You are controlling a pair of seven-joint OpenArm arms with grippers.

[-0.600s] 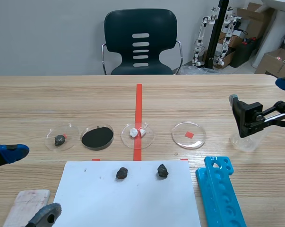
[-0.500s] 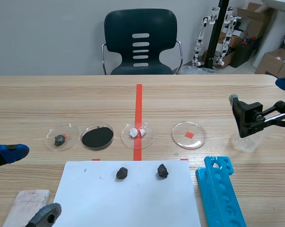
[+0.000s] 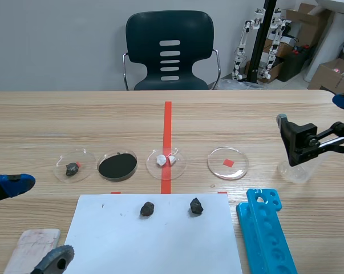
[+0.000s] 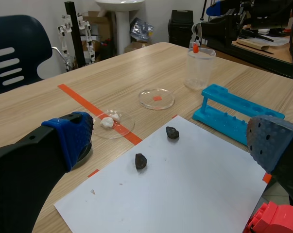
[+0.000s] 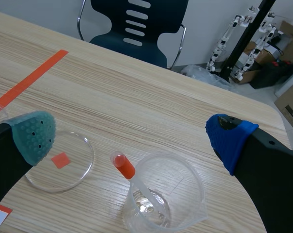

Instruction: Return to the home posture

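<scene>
Looking basically done tbh, hovering by the table's [image 3: 46, 120] side edges with left gripper [image 4: 170, 145] and right gripper [image 5: 132, 136] both spread wide, holding nothing.

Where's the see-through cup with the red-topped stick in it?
In the scene view the clear cup stands on the right side, just beyond the blue rack.

The left gripper [image 4: 170, 137] hangs low over the near left corner of the counter [image 3: 103, 120]. Its fingers stand wide apart, one with a blue pad [image 4: 71, 138], the other grey [image 4: 271, 143]. The right gripper [image 5: 132, 135] sits above the counter's right edge, fingers spread just as wide. The right arm [image 3: 308, 142] reaches in level over the counter.
</scene>
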